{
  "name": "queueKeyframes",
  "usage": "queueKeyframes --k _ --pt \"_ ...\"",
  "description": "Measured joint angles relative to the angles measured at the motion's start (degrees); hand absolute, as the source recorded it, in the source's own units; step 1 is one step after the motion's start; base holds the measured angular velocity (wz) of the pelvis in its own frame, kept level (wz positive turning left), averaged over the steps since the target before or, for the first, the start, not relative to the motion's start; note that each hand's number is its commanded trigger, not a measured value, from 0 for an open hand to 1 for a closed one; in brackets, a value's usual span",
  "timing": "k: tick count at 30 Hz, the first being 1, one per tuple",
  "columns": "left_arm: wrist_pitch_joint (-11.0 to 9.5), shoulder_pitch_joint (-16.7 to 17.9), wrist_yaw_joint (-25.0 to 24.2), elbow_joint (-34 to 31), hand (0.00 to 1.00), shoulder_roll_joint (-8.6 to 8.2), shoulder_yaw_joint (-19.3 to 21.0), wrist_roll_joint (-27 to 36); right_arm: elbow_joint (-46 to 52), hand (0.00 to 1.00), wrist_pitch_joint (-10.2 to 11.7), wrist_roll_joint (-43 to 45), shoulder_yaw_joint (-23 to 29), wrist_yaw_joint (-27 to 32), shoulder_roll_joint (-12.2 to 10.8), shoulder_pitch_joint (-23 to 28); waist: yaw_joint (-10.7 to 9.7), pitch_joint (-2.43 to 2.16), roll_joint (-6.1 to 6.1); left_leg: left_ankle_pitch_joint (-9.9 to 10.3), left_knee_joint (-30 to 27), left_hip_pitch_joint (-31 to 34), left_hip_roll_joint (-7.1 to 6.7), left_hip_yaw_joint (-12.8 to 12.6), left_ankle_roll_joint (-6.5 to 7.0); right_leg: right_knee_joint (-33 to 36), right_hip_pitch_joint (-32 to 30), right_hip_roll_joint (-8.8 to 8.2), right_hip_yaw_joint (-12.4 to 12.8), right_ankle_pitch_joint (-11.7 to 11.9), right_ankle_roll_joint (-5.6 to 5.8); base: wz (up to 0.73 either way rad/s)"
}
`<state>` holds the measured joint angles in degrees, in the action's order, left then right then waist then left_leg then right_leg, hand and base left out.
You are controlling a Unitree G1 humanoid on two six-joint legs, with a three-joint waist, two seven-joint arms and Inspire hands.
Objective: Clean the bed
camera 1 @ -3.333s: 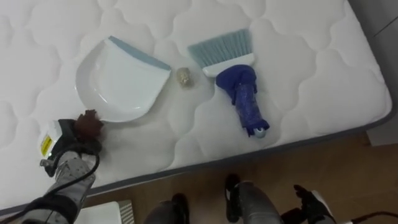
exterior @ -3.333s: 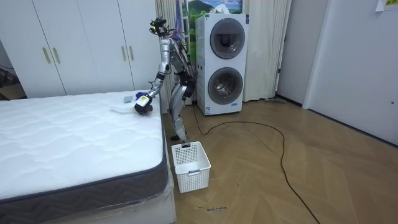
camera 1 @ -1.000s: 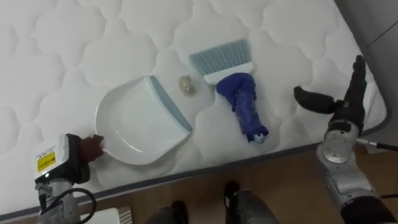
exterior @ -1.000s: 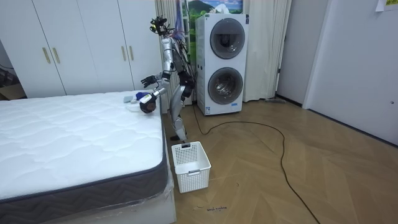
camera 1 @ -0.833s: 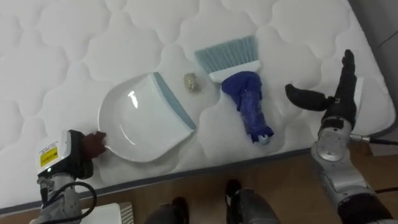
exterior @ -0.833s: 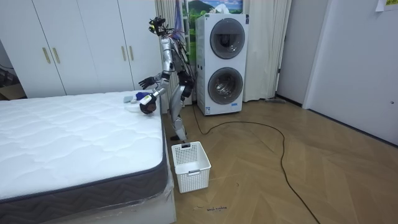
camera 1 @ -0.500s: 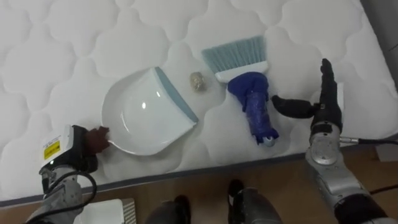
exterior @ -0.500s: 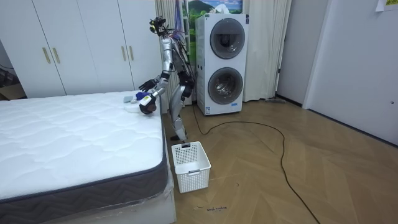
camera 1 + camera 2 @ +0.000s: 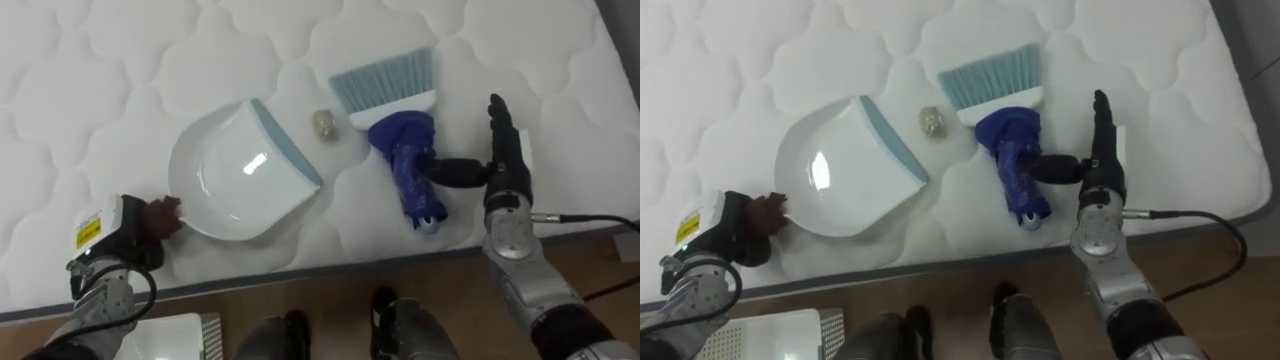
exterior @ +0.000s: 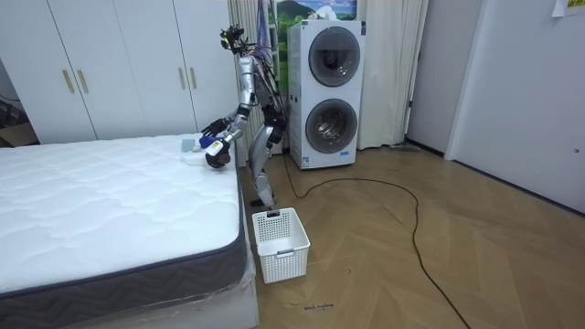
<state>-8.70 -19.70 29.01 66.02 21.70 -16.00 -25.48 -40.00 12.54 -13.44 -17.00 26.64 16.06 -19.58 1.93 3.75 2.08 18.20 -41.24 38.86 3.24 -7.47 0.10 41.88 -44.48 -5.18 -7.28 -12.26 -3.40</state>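
The left robot hand grips the white plastic dustpan on the white quilted mattress. A small beige scrap lies at its 2 o'clock. The right robot hand, fingers straight, sits at 3 o'clock of the blue hand brush.

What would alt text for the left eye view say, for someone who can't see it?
Seen from above, a robot's left hand grips the rim of a white dustpan on a white quilted mattress, while its open right hand sits beside a blue-handled brush, thumb pointing at it. A small scrap lies between dustpan and brush.
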Motion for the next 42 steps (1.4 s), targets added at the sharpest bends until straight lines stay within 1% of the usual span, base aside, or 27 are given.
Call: queueKeyframes --k 5,9,12,18,22,25,29,33,42 --pt "0.0 0.1 -0.3 -0.3 1.0 -0.01 0.0 -0.1 0.5 0.0 0.0 0.0 0.1 -0.4 0.0 -0.1 0.0 -0.06 0.2 0.0 -0.2 0.0 -0.02 0.0 0.04 0.1 0.0 -0.12 -0.1 0.0 0.01 0.0" --pt "0.1 0.1 -0.5 -0.7 1.0 -0.04 0.0 -0.6 4.1 0.0 0.0 0.0 0.2 -0.6 0.0 -0.1 0.1 -0.16 0.76 0.0 -0.2 0.0 0.01 0.0 0.03 0.2 0.0 0.05 0.5 0.0 0.0 0.0" --pt "0.1 0.2 -0.5 -0.9 1.0 -0.05 0.0 -1.1 6.4 0.0 0.1 0.1 0.2 -0.7 -0.1 -0.3 0.1 -0.23 0.92 0.0 -0.1 -0.1 0.04 0.0 0.01 0.3 0.0 0.1 0.5 0.0 -0.01 0.0" --pt "0.1 0.6 -0.4 -1.0 1.0 -0.07 0.0 -1.3 7.1 0.0 0.5 0.2 0.0 -1.8 -0.7 -0.7 0.0 -0.23 0.95 0.0 -0.1 -0.4 0.02 0.0 0.03 0.1 0.4 0.03 0.4 0.0 0.04 0.0" --pt "0.1 0.8 -0.4 -0.9 1.0 -0.09 0.0 -1.3 7.1 0.0 0.6 -0.2 -1.5 -1.8 -0.8 -0.8 0.0 -0.24 0.95 0.0 0.0 -0.5 0.0 0.0 0.03 0.1 0.5 0.03 0.3 0.0 0.03 0.0" --pt "0.6 0.9 -0.4 -0.9 1.0 -0.31 -0.2 -1.3 7.0 0.0 0.6 -1.6 -1.9 -1.9 -0.8 -0.8 0.0 -0.24 0.96 0.0 0.0 -0.5 -0.04 0.1 0.03 0.0 0.6 -0.03 0.3 0.0 0.03 0.0" --pt "1.1 1.0 0.7 -0.8 1.0 -0.43 -1.1 -1.3 6.9 0.0 0.6 -3.4 -1.9 -2.5 -0.8 -0.7 -0.2 -0.24 0.96 0.0 0.0 -0.7 -0.06 0.1 0.05 0.0 1.0 -0.52 -0.1 0.0 0.04 0.0" --pt "1.2 1.1 1.1 -0.9 1.0 -0.58 -1.2 -1.3 6.9 0.0 0.6 -4.3 -1.9 -3.2 -0.8 -0.7 -0.3 -0.25 0.96 0.0 0.1 -1.0 -0.07 0.3 0.06 -0.2 1.4 -0.65 -0.6 0.0 0.04 0.01" --pt "1.3 1.2 3.2 -0.8 1.0 -0.73 -2.4 -1.2 6.9 0.0 0.6 -4.4 -2.0 -3.5 -0.8 -0.7 -0.4 -0.25 0.96 0.0 0.1 -1.1 -0.08 0.4 0.06 -0.3 1.6 -0.68 -0.7 0.0 0.04 0.0"
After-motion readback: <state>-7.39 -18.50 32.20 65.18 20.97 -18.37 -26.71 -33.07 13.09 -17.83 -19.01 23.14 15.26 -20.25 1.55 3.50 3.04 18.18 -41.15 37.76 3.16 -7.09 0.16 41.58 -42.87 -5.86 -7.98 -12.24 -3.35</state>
